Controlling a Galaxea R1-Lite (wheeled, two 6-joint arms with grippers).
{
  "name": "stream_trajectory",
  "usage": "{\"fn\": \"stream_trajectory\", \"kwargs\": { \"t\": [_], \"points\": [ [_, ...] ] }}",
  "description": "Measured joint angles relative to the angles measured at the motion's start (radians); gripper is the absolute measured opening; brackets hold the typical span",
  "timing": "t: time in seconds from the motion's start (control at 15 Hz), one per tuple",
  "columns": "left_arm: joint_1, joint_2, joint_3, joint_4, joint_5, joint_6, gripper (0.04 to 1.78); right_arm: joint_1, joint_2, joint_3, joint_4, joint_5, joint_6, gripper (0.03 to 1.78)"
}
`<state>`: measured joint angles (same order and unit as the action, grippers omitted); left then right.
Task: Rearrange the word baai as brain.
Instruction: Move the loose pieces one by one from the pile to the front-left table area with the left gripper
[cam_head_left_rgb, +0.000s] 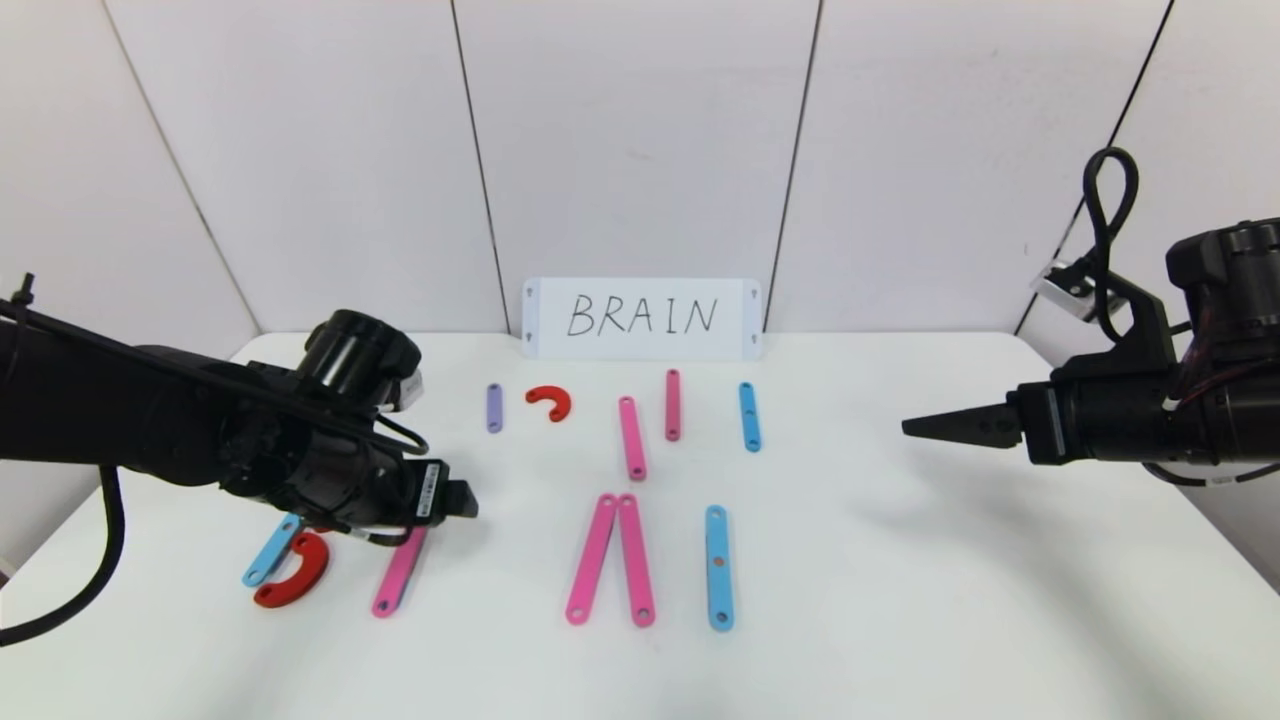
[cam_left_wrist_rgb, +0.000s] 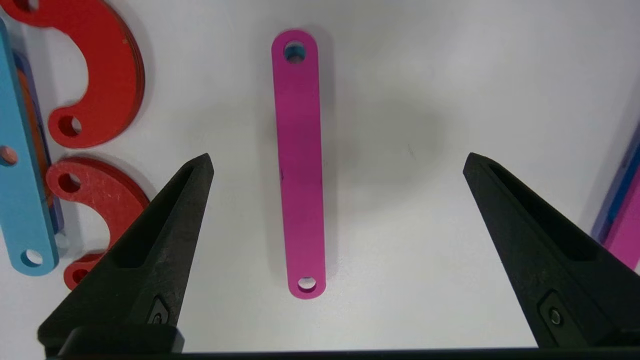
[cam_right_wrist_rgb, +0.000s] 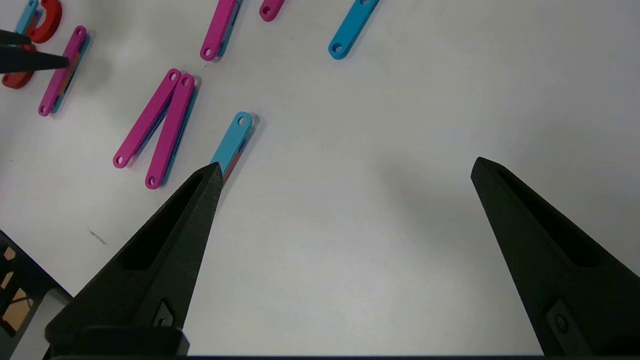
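The word baai lies as flat plastic pieces in the front row. From the left these are a blue strip (cam_head_left_rgb: 270, 550), two red half-rings (cam_head_left_rgb: 295, 572), a pink strip (cam_head_left_rgb: 398, 572), two pink strips joined in a narrow peak (cam_head_left_rgb: 610, 560) and a blue strip (cam_head_left_rgb: 718, 567). My left gripper (cam_head_left_rgb: 455, 500) hovers over the pink strip (cam_left_wrist_rgb: 298, 165). It is open (cam_left_wrist_rgb: 339, 160), and the strip lies flat on the table between the fingers, touching neither. My right gripper (cam_head_left_rgb: 915, 427) hangs open and empty (cam_right_wrist_rgb: 347, 165) over bare table at the right.
A white card (cam_head_left_rgb: 642, 318) reading BRAIN leans on the back wall. In front of it lie a purple strip (cam_head_left_rgb: 494, 408), a red half-ring (cam_head_left_rgb: 549, 402), two pink strips (cam_head_left_rgb: 632, 438) (cam_head_left_rgb: 673, 404) and a blue strip (cam_head_left_rgb: 749, 416). Two red half-rings (cam_left_wrist_rgb: 100, 65) (cam_left_wrist_rgb: 105, 200) lie beside the left fingers.
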<state>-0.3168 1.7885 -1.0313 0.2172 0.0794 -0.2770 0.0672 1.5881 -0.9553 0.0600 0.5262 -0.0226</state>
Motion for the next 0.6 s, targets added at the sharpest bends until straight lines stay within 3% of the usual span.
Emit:
{"fn": "stream_trajectory", "kwargs": {
  "t": [0.2, 0.6],
  "points": [
    [-0.009, 0.007, -0.103, 0.011, 0.009, -0.003, 1.75, -0.001, 0.0, 0.0, 0.0, 0.0, 0.0, 1.74],
    [-0.076, 0.132, -0.388, 0.098, 0.127, -0.045, 1.75, -0.005, 0.0, 0.0, -0.012, 0.0, 0.0, 1.74]
  ]
}}
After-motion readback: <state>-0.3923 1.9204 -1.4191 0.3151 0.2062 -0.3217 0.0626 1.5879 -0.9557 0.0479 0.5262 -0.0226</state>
